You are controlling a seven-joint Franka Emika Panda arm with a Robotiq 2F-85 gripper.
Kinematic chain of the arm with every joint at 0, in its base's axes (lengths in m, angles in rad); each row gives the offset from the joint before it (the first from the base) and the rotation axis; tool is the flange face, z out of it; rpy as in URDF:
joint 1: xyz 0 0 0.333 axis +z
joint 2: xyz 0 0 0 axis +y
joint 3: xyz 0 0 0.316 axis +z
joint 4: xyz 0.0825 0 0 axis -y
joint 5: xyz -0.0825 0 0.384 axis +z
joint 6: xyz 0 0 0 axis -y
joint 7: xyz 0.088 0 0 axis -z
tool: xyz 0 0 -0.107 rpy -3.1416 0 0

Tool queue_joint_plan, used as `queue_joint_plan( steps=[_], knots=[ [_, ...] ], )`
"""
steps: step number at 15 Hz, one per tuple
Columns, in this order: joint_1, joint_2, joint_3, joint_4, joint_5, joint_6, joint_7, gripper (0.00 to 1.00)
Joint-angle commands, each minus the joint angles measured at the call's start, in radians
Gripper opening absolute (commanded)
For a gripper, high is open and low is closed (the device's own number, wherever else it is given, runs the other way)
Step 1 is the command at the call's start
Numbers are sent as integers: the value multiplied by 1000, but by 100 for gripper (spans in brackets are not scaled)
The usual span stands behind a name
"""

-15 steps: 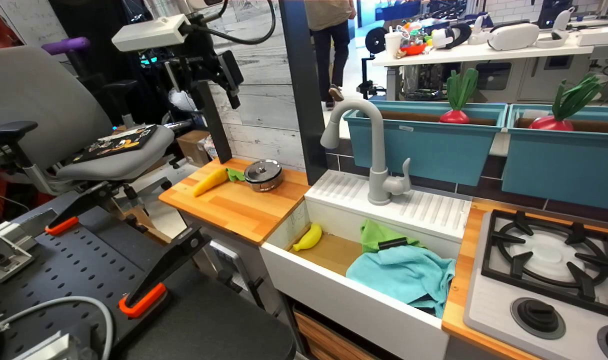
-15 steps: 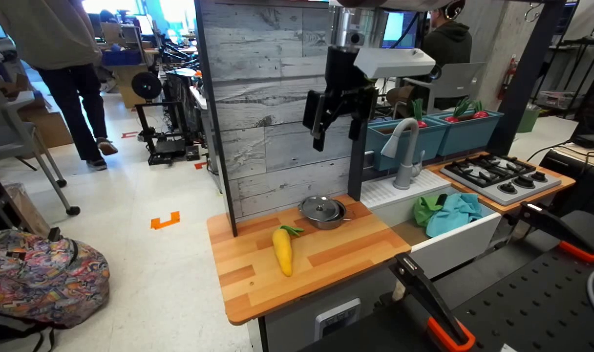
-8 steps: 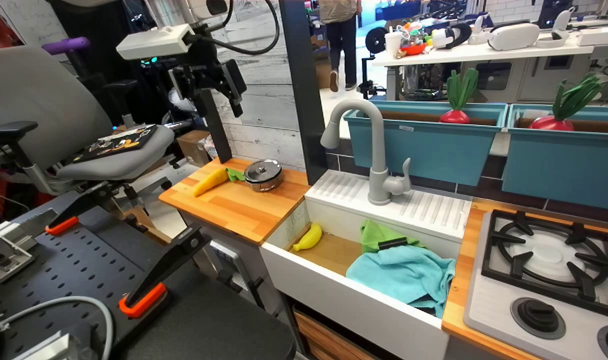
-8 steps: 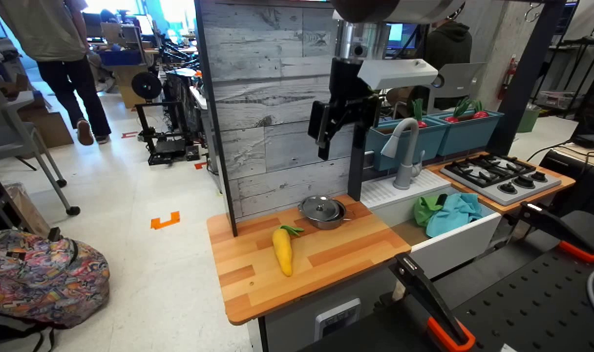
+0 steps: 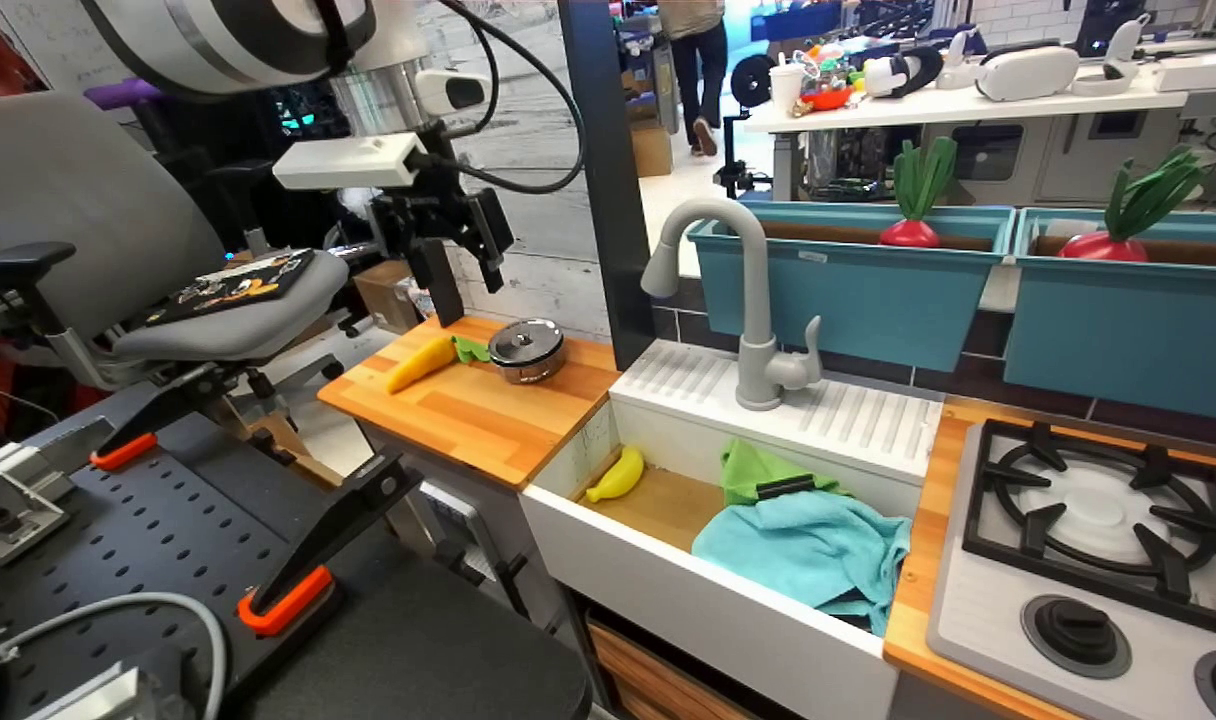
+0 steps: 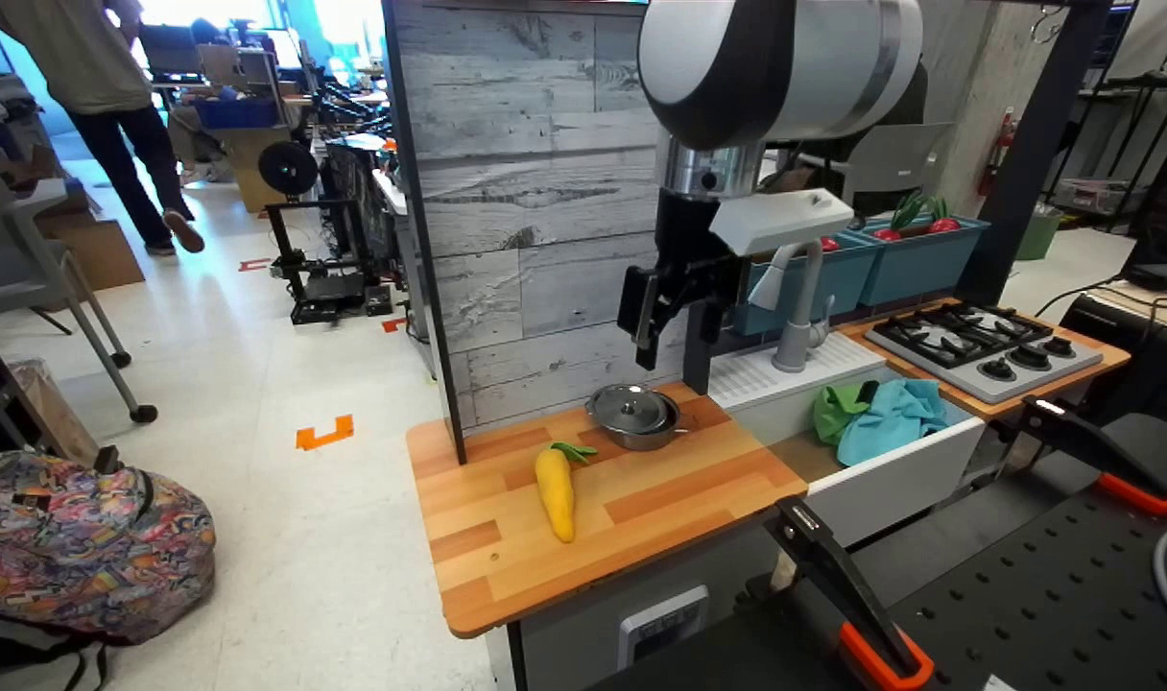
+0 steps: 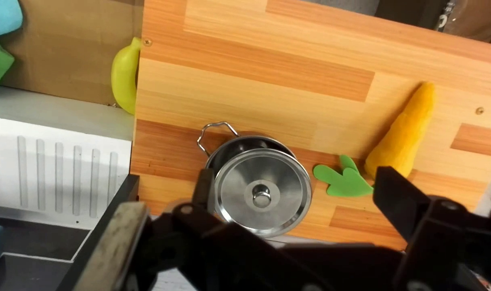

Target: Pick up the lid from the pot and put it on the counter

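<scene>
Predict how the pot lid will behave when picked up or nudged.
The lid will probably stay stiff, since it looks like metal. Its small, rounded, shiny knob may prove slippery in a loose grip. The lid sits off-centre on the pot, whose inside shows past one edge, so a sideways nudge could slide or tip it.

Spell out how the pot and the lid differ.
The lid is a thin disc with a knob; the pot is taller, bowl-like, with a wire handle. The lid sits off-centre, leaving part of the pot open; the pot stands on the wooden counter. Both are round, silvery metal.
</scene>
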Motion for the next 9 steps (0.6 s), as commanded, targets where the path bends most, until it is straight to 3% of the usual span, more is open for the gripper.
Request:
queue_joint_plan(
  steps=[1,9],
  knots=[
    [-4,95,1,70,2,55,-24,100],
    [-14,253,10,253,9,38,-26,100]
  ],
)
